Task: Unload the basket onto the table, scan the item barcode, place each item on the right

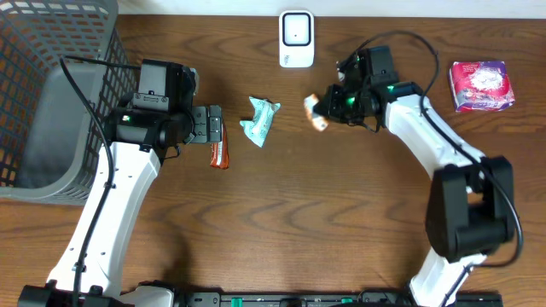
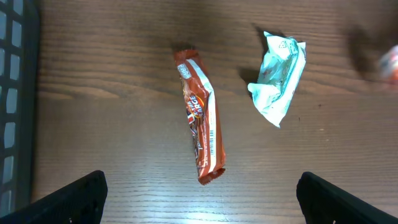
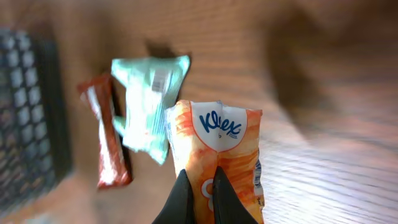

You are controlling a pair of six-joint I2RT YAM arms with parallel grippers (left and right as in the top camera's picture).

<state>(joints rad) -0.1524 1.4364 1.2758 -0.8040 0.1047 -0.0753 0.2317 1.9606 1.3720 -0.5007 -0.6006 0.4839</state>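
My right gripper point(image 1: 326, 108) is shut on an orange and white Kleenex tissue pack point(image 1: 316, 112), the item, held just below and right of the white scanner point(image 1: 296, 38) at the table's far edge. In the right wrist view the two black fingers point(image 3: 181, 193) pinch the pack point(image 3: 221, 130) close together, its logo end pointing away. My left gripper point(image 1: 213, 128) hangs open over a brown snack bar point(image 2: 202, 118), with its fingers point(image 2: 74, 198) spread wide at either side. No barcode on the pack can be made out.
A teal packet point(image 1: 260, 119) lies between the two grippers, beside the brown bar point(image 1: 219, 154). A pink packet point(image 1: 482, 85) sits at the far right. A grey mesh basket point(image 1: 51, 94) fills the left edge of the table.
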